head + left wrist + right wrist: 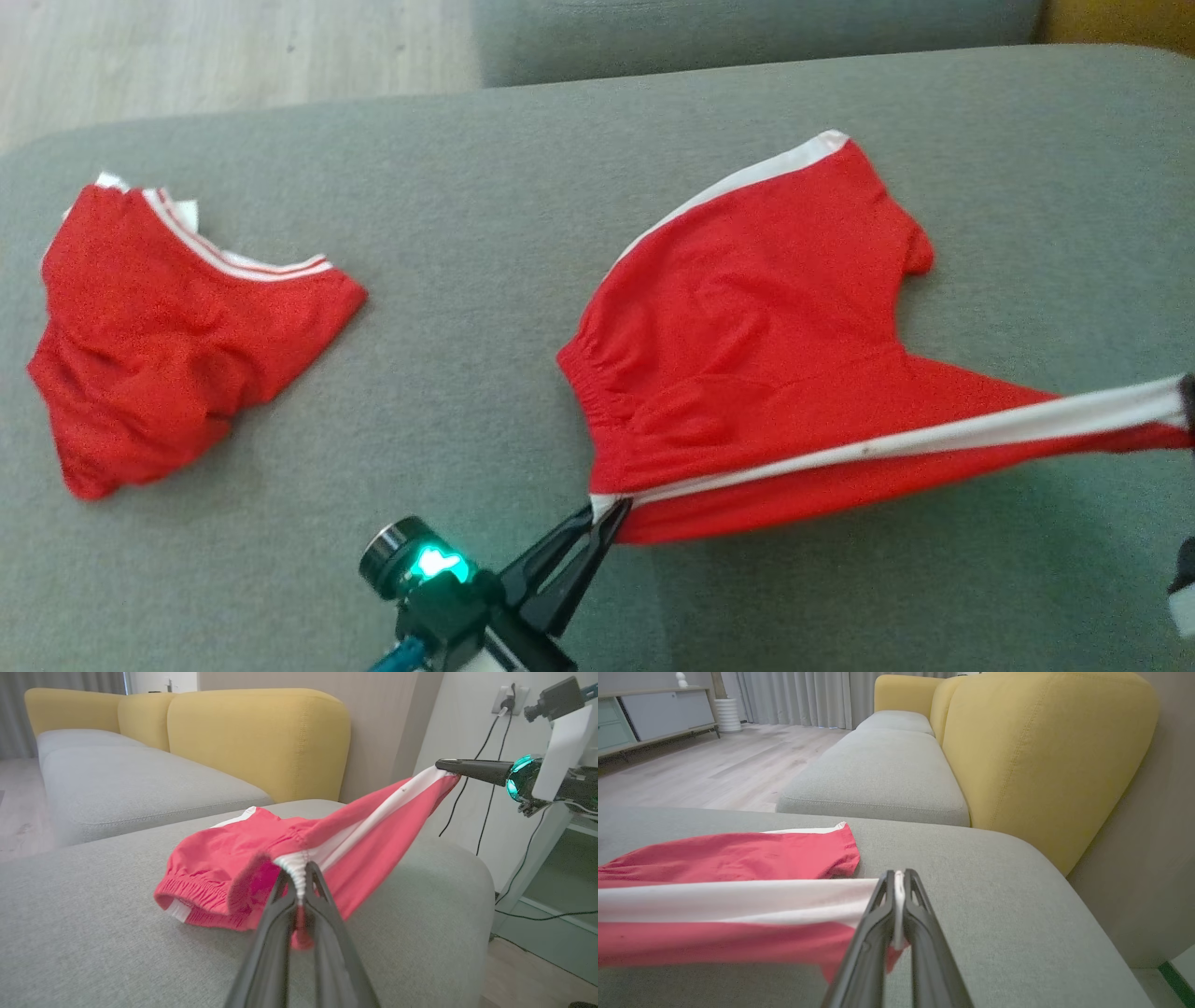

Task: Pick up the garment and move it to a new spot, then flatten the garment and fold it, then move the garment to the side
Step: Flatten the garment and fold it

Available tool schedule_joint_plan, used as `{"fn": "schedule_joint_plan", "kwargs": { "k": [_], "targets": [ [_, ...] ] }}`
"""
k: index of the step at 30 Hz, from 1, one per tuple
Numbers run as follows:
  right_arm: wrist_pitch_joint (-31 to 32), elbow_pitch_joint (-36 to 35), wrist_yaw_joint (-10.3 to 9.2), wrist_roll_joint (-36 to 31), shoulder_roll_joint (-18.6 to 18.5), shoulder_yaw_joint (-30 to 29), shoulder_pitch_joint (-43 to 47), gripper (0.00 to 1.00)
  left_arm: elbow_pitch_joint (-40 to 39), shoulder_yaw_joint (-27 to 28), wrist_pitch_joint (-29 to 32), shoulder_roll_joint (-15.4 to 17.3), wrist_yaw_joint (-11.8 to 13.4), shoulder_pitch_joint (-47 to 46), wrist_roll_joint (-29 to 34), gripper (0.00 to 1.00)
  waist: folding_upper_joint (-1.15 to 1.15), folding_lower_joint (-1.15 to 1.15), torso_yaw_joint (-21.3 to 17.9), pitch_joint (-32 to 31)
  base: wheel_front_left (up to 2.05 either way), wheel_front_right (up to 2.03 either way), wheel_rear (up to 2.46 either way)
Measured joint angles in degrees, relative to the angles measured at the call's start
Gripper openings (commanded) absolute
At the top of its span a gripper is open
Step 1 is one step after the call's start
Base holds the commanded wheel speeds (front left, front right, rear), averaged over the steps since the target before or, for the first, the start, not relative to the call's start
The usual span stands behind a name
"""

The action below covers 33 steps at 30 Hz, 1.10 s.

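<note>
Grey cushion [448, 168] of a sofa serves as the work surface; wood floor [187, 56] lies beyond its far left corner, and a yellow backrest [261, 742] stands behind it in the left wrist view. Red shorts [747, 308] sit on the right half of the cushion. Their far portion rests on the fabric, while the near edge is raised and pulled taut between the two arms. White side stripe [896, 443] runs straight along this stretched edge. Left end effector [609, 513]: fingers closed tight, pinching the gathered waistband end of the stripe. Right end effector [1187, 399]: at the right border of the head view, fingers likewise clamped together on the opposite end of the stripe, with white cloth showing between them in the right wrist view. Second red garment [168, 355], with a white-trimmed band, lies crumpled on the left side of the cushion, well apart from the shorts and from both arms.
</note>
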Motion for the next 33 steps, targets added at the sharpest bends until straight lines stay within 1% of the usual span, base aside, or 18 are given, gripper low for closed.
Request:
{"fn": "schedule_joint_plan", "kwargs": {
  "k": [4,7,8,11,16,21,27,33],
  "targets": [
    [3.4,-2.3,0.0,-2.3,0.5,-1.3,-2.6,0.0,1.6,-1.9,0.0,-0.5,0.0,-3.8,-2.4,0.0,0.0,0.02,1.4,1.7,0.0,0.0,0.0],
    [5.4,-1.3,0.0,-3.3,0.4,-1.1,-7.6,0.0,5.1,-2.1,0.0,-2.3,0.0,-9.2,-3.8,0.0,0.0,0.02,2.5,3.6,0.0,0.0,0.0],
    [6.0,-0.6,0.0,-3.8,0.0,-1.0,-9.6,0.0,6.2,-2.1,0.0,-3.1,0.0,-11.1,-4.6,0.0,0.0,0.02,2.9,4.4,0.0,0.0,0.0],
    [7.7,2.5,0.0,-6.1,-2.8,1.3,-15.8,0.0,8.8,-2.5,0.0,-5.2,0.0,-15.9,-7.3,0.0,0.0,0.03,3.9,6.9,0.0,0.0,0.0],
    [9.1,9.7,0.0,-6.0,-4.8,7.4,-27.5,0.0,14.5,-3.1,0.0,-6.8,0.0,-21.9,-10.7,0.0,0.0,0.04,5.3,10.4,0.0,0.0,0.0],
    [8.4,17.6,0.0,-5.8,-7.0,13.8,-37.4,0.0,19.0,-1.7,0.0,-8.6,0.0,-26.3,-11.1,0.0,0.0,0.04,6.6,13.1,0.0,0.0,0.0],
    [5.8,27.4,0.0,-5.8,-7.2,19.8,-48.1,0.0,21.8,0.6,0.0,-10.7,0.1,-28.8,-10.2,0.0,0.0,0.03,8.0,15.6,0.0,0.0,0.0],
    [2.7,36.5,0.0,-5.8,-7.0,23.8,-54.8,0.0,22.1,2.5,0.0,-11.6,0.1,-29.3,-9.0,0.0,0.0,0.02,9.1,17.6,0.0,0.0,0.0]
  ]
}}
